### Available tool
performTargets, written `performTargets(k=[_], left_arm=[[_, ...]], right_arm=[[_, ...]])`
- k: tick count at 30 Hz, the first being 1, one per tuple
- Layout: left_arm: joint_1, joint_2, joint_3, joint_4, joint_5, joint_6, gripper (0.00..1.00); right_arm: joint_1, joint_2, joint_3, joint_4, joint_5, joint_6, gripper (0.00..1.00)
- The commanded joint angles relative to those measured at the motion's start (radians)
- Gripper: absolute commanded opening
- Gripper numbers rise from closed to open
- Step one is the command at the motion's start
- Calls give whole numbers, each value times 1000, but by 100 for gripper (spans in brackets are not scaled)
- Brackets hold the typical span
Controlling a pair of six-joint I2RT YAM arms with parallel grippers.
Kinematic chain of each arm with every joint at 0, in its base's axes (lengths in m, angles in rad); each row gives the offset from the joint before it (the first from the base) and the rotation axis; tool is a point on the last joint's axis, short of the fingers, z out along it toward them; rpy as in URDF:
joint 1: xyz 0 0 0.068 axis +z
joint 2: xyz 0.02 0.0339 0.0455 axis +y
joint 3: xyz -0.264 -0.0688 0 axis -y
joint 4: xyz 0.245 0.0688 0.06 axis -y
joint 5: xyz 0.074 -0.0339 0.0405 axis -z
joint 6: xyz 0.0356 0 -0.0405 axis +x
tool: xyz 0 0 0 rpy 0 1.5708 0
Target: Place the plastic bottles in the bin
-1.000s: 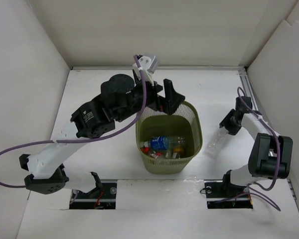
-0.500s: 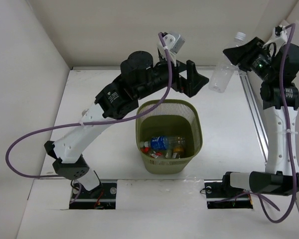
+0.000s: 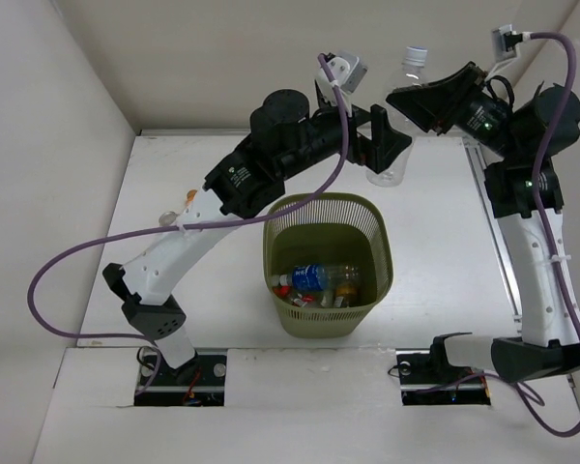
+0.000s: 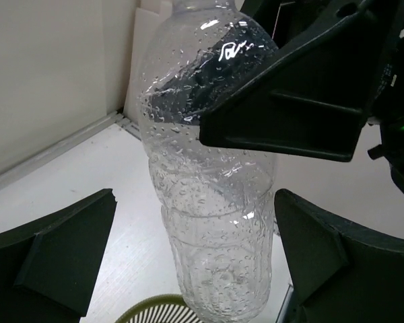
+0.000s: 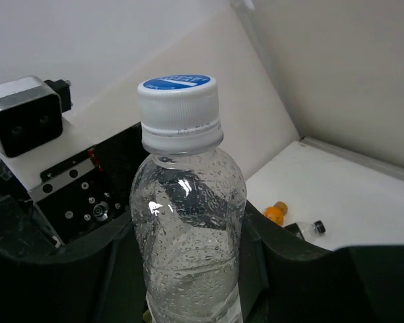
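So the right gripper is clamping a clear, label-free bottle up near its neck. It's holding it upright in mid-air at the upper middle of the top view, just past the far rim of the green bin. The left gripper is sitting with its jaws wide open either side of the bottle's lower body, not touching it. Several bottles are lying in the bin's bottom. Two small bottles are lying on the table, left of centre.
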Motion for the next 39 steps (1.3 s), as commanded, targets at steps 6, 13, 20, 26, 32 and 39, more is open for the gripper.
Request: performTargets(k=[6, 13, 20, 26, 32, 39], left_arm=[[-1, 13, -37, 96, 174, -43, 98], [9, -68, -184, 221, 358, -124, 18], [-37, -322, -562, 233, 215, -98, 18], [-37, -497, -787, 264, 203, -130, 100], [-37, -557, -754, 193, 93, -141, 100], [131, -428, -462, -173, -343, -259, 100]], right_arm=[[93, -59, -18, 242, -27, 89, 10], [106, -69, -78, 291, -36, 112, 57], [-63, -252, -302, 233, -47, 32, 99], [-196, -343, -452, 233, -128, 23, 99], [-205, -354, -479, 198, -156, -8, 99], [-205, -363, -456, 8, -98, -164, 99]])
